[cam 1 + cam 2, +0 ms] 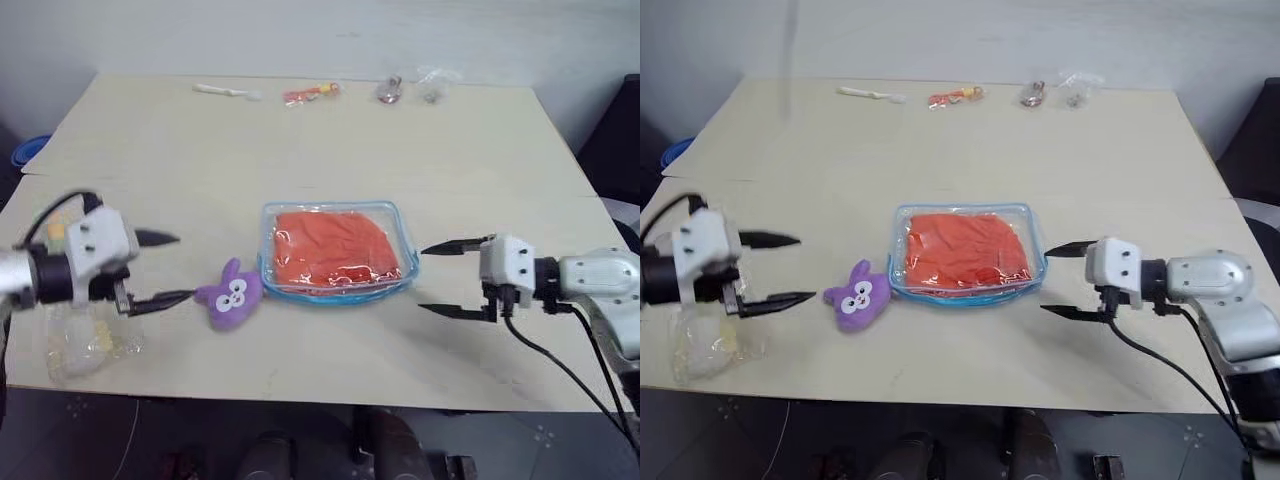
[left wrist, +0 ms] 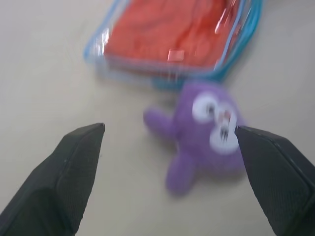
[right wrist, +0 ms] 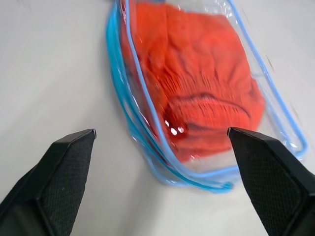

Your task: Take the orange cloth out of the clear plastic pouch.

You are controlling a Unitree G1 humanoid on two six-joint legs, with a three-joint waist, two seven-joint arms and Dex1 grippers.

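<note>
Orange cloth lay sealed inside the clear pouch at mid-table.
Left gripper and right gripper stood wide open, empty, flanking it; next: grasp the pouch.

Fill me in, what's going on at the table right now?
The orange cloth is inside the clear plastic pouch, which lies flat mid-table. Neither gripper holds anything: the left gripper hovers open beside the purple plush bunny, and the right gripper hovers open by the pouch's other side, apart from it. A clear bag sits under the left arm, and small items lie along the table's far edge.
</note>
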